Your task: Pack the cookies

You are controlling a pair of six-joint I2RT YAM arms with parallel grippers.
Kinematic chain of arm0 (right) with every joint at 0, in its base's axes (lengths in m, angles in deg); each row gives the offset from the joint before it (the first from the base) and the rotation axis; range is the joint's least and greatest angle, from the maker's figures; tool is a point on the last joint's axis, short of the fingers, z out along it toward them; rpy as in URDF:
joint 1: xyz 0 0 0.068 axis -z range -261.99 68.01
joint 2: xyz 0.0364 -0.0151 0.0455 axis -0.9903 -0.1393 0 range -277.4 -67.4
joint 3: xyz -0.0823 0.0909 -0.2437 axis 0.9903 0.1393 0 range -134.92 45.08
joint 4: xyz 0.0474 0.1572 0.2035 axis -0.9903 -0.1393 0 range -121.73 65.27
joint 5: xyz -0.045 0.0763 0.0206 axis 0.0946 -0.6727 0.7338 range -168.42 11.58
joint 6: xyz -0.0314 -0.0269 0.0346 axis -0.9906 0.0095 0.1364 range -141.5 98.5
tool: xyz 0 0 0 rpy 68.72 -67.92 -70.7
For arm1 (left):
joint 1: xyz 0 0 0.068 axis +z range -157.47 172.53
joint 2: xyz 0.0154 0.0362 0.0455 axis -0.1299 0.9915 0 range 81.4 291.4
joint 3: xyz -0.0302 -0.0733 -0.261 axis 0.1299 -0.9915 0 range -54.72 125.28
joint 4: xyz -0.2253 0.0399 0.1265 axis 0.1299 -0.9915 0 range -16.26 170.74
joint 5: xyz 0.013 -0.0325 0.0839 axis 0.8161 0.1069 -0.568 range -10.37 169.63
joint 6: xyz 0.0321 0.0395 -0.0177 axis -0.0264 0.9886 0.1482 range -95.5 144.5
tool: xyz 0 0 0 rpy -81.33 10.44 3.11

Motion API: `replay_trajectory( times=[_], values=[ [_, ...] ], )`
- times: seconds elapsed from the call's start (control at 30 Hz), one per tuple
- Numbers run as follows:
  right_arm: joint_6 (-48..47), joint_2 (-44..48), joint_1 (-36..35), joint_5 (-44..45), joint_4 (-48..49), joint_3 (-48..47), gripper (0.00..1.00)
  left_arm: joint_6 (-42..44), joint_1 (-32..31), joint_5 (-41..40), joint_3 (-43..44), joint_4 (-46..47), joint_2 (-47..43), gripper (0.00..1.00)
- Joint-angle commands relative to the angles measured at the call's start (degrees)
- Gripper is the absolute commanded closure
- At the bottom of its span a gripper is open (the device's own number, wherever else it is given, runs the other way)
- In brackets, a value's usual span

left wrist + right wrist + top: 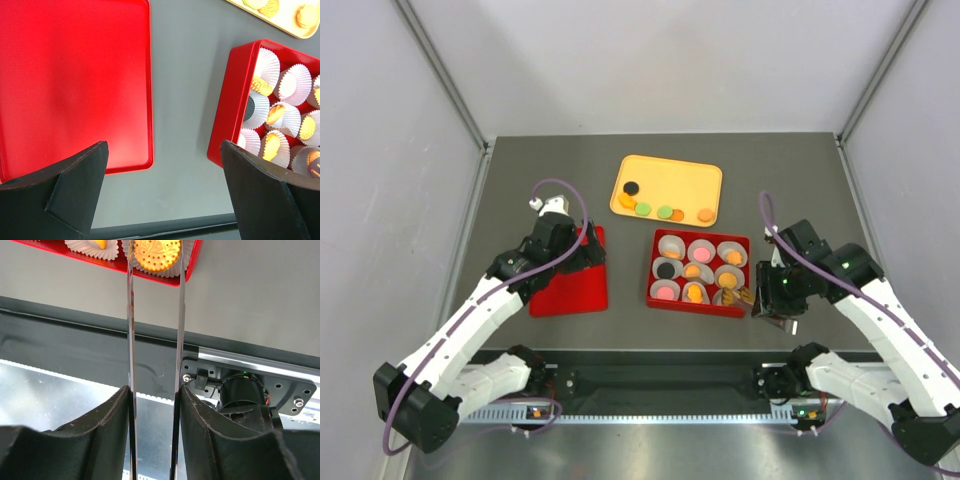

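Note:
Several cookies, black (631,187), green (643,209) and orange (705,214), lie on a yellow tray (690,178). A red box (655,262) holds white paper cups with pink, orange and black cookies in them. My right gripper (772,292) is partly open around metal tongs (131,315), at the box's near right corner. The tongs' tips flank an orange cookie (156,252) over the corner cup. My left gripper (582,250) is open and empty above the red lid (570,285). In the left wrist view, bare table shows between the lid (75,80) and the box (235,100).
The table's near edge and a black rail (75,347) run just below the red box. The right arm's base motor (245,392) sits to the right of the tongs. Grey walls enclose the table on three sides.

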Motion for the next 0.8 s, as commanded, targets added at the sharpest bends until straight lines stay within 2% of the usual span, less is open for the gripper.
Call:
replay_trajectory(
  times=[0.0,0.77],
  values=[
    [-0.17,0.22,0.45,-0.44,0.98,-1.71,0.59,0.08,0.25,0.19,-0.07,0.65,-1.36,0.02],
    [-0.96,-1.19,0.45,-0.35,0.89,-3.38,0.55,0.25,0.25,0.19,-0.34,0.91,-1.27,0.02]
  ],
)
